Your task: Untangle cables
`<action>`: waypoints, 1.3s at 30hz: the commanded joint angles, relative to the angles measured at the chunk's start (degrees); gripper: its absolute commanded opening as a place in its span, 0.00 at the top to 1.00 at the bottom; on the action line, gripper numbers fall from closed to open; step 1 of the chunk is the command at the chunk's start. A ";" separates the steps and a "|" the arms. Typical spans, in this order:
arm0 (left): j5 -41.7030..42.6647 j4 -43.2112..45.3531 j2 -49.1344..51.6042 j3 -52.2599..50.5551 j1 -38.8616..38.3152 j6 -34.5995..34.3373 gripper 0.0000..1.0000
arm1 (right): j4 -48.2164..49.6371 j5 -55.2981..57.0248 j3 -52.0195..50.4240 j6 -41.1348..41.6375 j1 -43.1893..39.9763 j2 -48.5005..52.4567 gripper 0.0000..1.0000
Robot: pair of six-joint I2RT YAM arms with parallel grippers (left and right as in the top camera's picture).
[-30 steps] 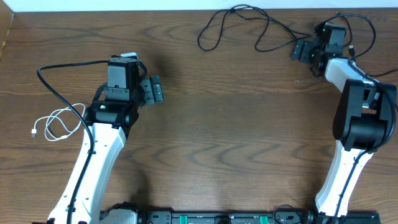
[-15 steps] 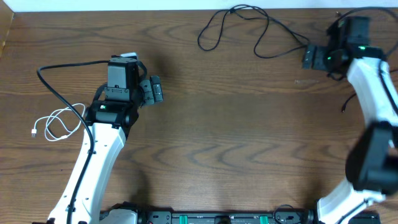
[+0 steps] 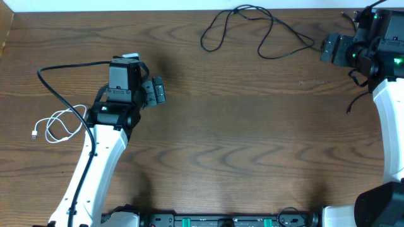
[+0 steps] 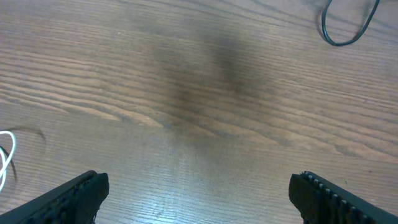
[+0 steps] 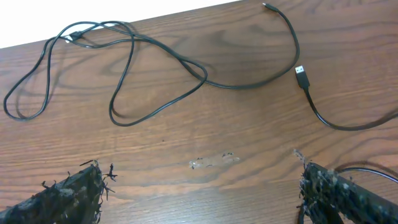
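A long black cable (image 3: 252, 28) lies in loose loops at the table's far middle; it also shows in the right wrist view (image 5: 155, 59). A second black cable with a USB plug (image 5: 301, 74) lies to its right. A short white cable (image 3: 57, 123) is coiled at the left, beside the left arm, and its edge shows in the left wrist view (image 4: 5, 155). My left gripper (image 3: 154, 91) is open and empty over bare wood (image 4: 199, 199). My right gripper (image 3: 331, 49) is open and empty (image 5: 202, 193), just right of the black cable's end.
A thicker black arm wire (image 3: 50, 85) curves out from the left arm near the white cable. A thin black cord end (image 3: 351, 106) hangs by the right arm. The table's far edge (image 3: 158, 12) meets a white wall. A small scuff (image 5: 214, 160) marks the wood.
My right arm has swung to the right and its gripper has moved right, away from the black cable's end. The long black cable's right loop has shifted slightly toward the front; the left arm has not moved.
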 commanded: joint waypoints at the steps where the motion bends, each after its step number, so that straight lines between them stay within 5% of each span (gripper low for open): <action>1: -0.94 -0.15 -0.17 0.46 0.09 -0.26 0.02 | -0.09 -0.11 0.33 0.70 -0.44 -0.02 0.01; 39: 1.68 3.39 -0.07 0.35 0.13 -1.40 0.02 | -0.11 -0.11 0.33 0.70 -0.44 -0.02 0.01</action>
